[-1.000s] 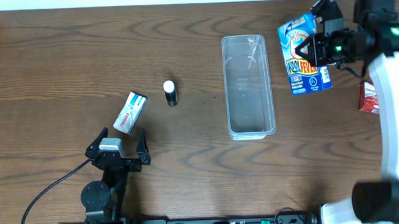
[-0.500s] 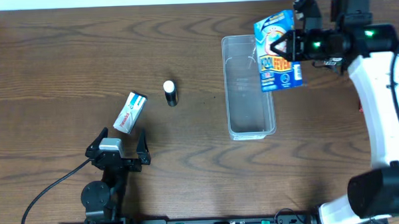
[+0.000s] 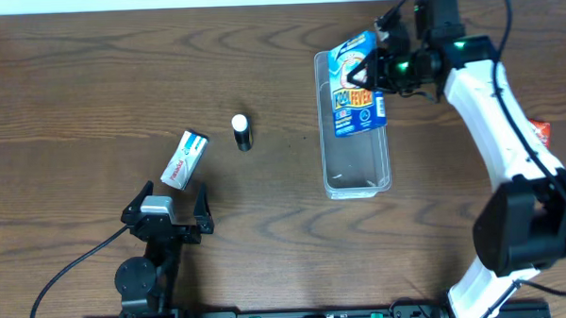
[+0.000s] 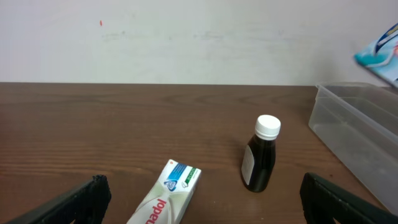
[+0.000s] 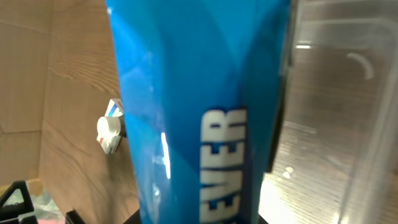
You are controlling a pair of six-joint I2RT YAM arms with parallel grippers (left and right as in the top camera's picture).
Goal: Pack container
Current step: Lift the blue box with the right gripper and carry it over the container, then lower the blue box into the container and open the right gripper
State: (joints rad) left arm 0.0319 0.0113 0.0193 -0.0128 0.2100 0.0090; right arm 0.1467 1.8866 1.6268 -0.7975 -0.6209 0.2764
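The clear plastic container (image 3: 354, 171) lies lengthwise at centre right; its wall shows in the left wrist view (image 4: 354, 134) and right wrist view (image 5: 348, 124). My right gripper (image 3: 379, 66) is shut on a blue fever-patch packet (image 3: 354, 98) and holds it above the container's far half. The packet fills the middle of the right wrist view (image 5: 199, 112). A white Panadol box (image 3: 185, 160) and a small dark bottle with a white cap (image 3: 241, 132) rest on the table left of the container. My left gripper (image 3: 165, 215) is open and empty, near the box (image 4: 168, 196) and bottle (image 4: 261, 162).
A red packet (image 3: 539, 131) lies at the right edge, partly hidden by the right arm. The dark wooden table (image 3: 73, 91) stretches left. A black cable (image 3: 70, 270) runs from the left arm base at the front.
My right gripper has carried the blue packet leftward from beside the container to above its far half. The left arm, box and bottle have not moved.
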